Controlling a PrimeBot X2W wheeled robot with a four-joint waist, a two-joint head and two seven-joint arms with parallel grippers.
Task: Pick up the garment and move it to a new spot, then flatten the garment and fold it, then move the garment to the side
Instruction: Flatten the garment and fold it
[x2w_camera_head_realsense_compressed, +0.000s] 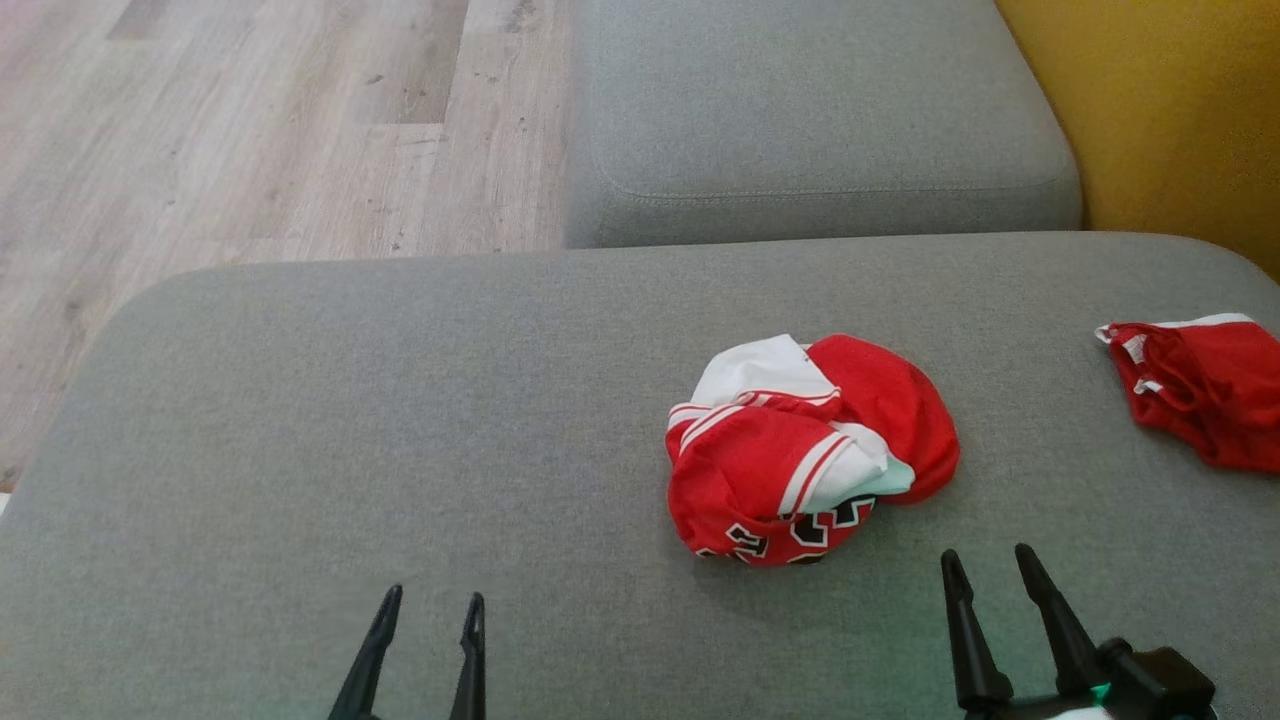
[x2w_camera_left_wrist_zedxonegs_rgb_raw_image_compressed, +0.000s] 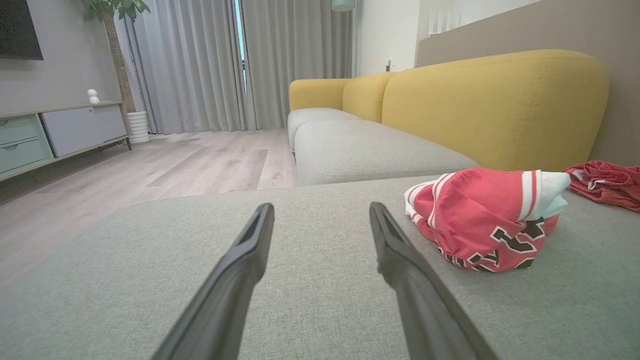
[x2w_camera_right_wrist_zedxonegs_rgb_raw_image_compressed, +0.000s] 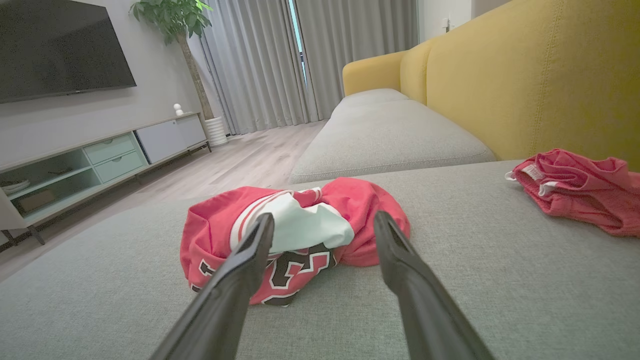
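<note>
The garment (x2w_camera_head_realsense_compressed: 800, 450), a red jersey with white panels, stripe trim and dark-outlined lettering, lies crumpled in a ball on the grey sofa seat (x2w_camera_head_realsense_compressed: 400, 420), right of centre. My right gripper (x2w_camera_head_realsense_compressed: 988, 562) stands open just in front of it and slightly to its right, not touching. In the right wrist view the garment (x2w_camera_right_wrist_zedxonegs_rgb_raw_image_compressed: 295, 235) sits straight ahead of the right gripper (x2w_camera_right_wrist_zedxonegs_rgb_raw_image_compressed: 324, 220), beyond its spread fingers. My left gripper (x2w_camera_head_realsense_compressed: 435, 602) is open and empty at the lower left. In the left wrist view the left gripper (x2w_camera_left_wrist_zedxonegs_rgb_raw_image_compressed: 321, 210) has the garment (x2w_camera_left_wrist_zedxonegs_rgb_raw_image_compressed: 480, 220) off to its right.
A smaller plain red cloth (x2w_camera_head_realsense_compressed: 1200, 390) lies at the seat's right edge. A second grey cushion (x2w_camera_head_realsense_compressed: 820, 110) sits beyond, with a yellow backrest (x2w_camera_head_realsense_compressed: 1160, 110) at right. Wooden floor (x2w_camera_head_realsense_compressed: 250, 130) lies past the seat's left and far edges. A TV cabinet (x2w_camera_right_wrist_zedxonegs_rgb_raw_image_compressed: 100, 155) stands by the far wall.
</note>
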